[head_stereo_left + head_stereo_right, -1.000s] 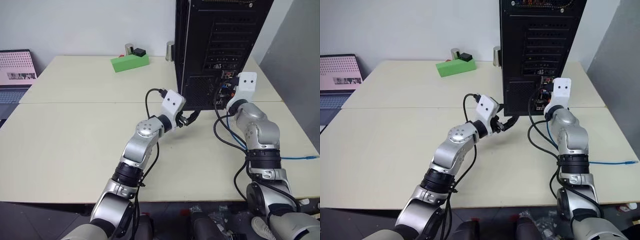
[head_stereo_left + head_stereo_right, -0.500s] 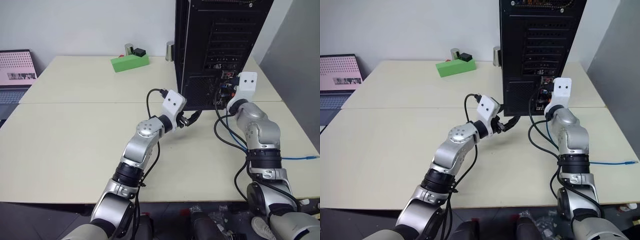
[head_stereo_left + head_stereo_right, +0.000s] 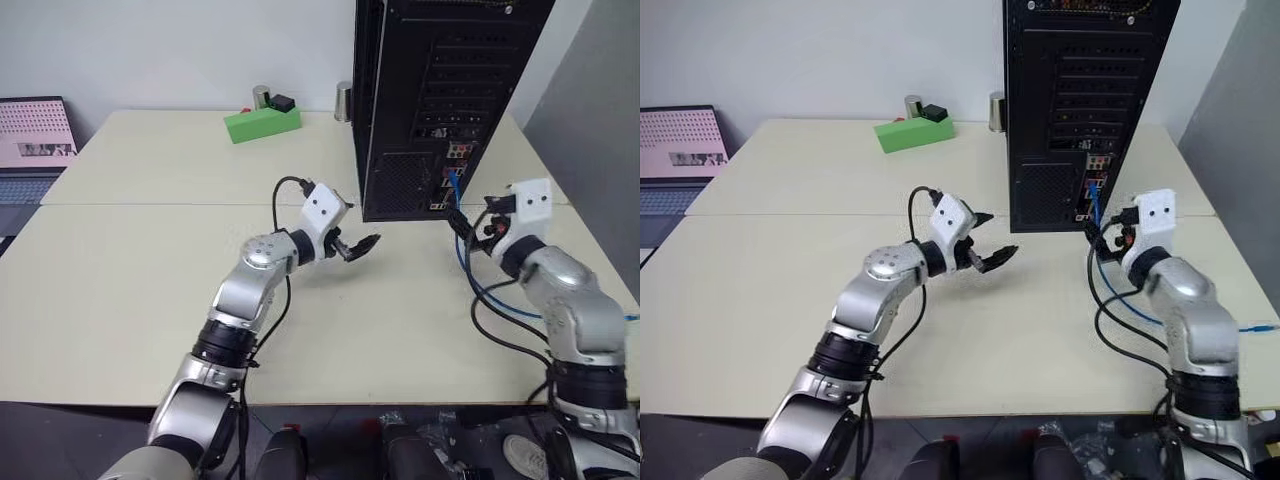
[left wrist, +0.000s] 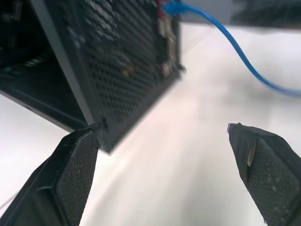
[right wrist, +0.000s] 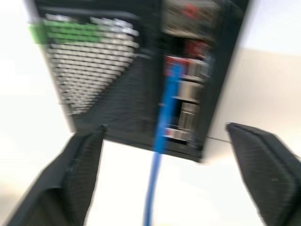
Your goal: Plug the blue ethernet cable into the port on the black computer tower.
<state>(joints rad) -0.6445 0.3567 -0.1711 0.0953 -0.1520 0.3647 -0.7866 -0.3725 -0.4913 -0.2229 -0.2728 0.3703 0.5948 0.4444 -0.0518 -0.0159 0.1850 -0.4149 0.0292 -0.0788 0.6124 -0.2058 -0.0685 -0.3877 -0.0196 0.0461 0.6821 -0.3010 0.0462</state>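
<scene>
The blue ethernet cable (image 3: 1095, 200) hangs plugged into the port (image 5: 173, 66) low on the rear of the black computer tower (image 3: 1080, 90), then trails across the table (image 3: 760, 290) to the right. A green box (image 3: 914, 132) and laptop (image 3: 680, 145) sit well clear. Both the left gripper (image 3: 990, 252) and right gripper (image 3: 470, 225) have pulled back from the tower, fingers now spread and empty.
</scene>
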